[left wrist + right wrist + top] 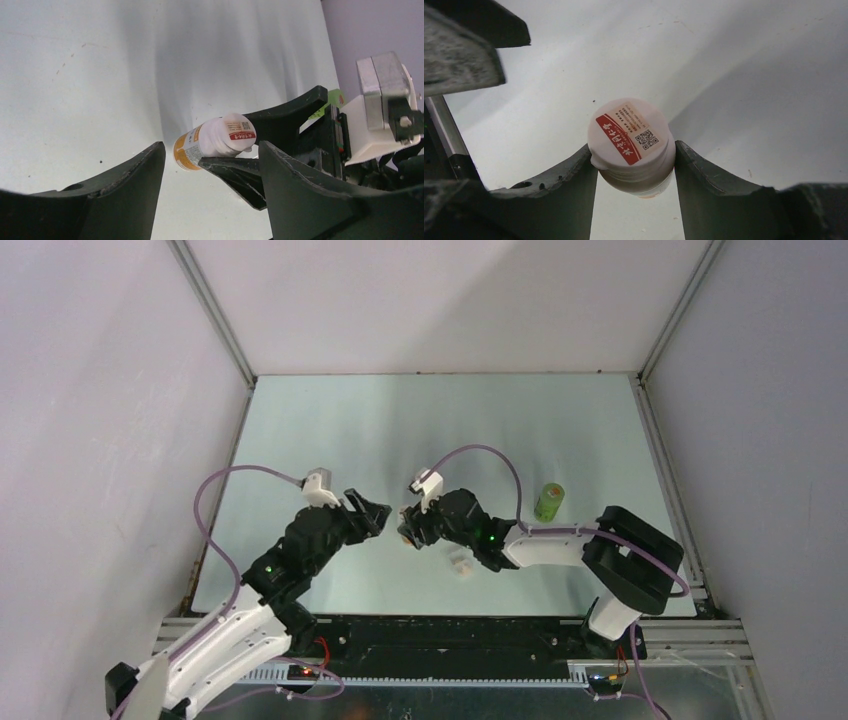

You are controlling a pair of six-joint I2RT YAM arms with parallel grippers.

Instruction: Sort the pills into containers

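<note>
pill box (461,561) too small from above to tell its compartments, white-capped bottle (631,135) body hidden behind its cap, green bottle (549,502) label unreadable

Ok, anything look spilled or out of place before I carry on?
Nothing stands out. The white bottle is clamped upright in the right gripper, cap on. The left gripper is open beside it. The pill box sits on the table near the right arm; nothing lies spilled.
</note>
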